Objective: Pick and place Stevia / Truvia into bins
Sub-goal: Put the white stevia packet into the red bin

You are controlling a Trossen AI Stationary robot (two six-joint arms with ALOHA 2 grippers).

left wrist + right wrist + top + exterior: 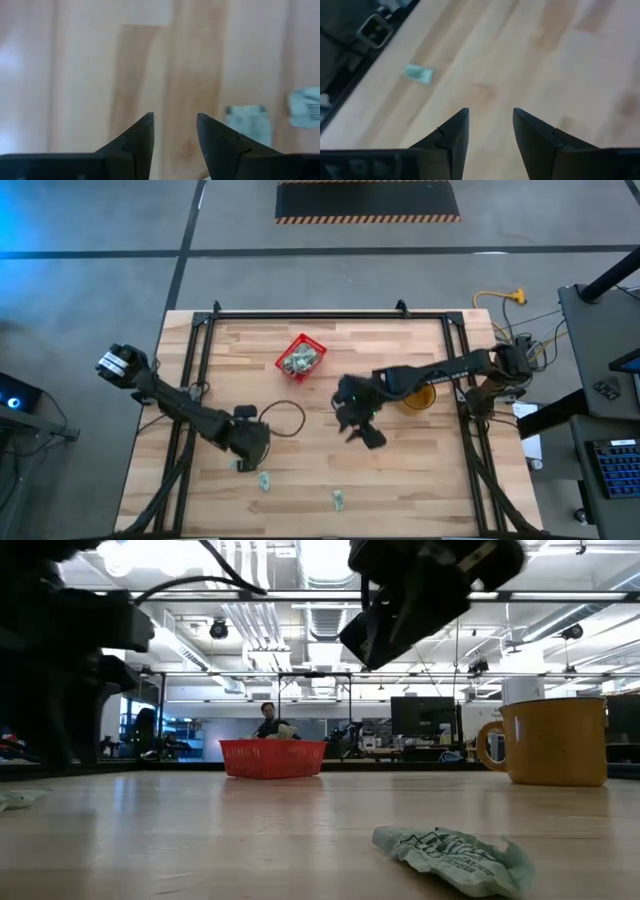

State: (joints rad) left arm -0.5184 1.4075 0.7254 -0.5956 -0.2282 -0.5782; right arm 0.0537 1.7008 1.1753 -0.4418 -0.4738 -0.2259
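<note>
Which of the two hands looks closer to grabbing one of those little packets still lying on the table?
The left hand, probably. It hangs open right beside a sachet near the table's front edge. The right hand, also open and empty, sits mid-table, farther from any loose sachet.

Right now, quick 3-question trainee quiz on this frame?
1. True or false: the right pincer is holding a sachet.
2. How many sachets lie loose on the table's near edge in the high view? A) none B) three C) five
3. Fill in: the yellow mug sits beside the ___ arm.

Key
1. False. Its fingers are apart with nothing between them, as are the left pincer's.
2. B: two sachets by the left pincer, another sachet nearer the middle. The red basket already holds several.
3. Right.
</note>
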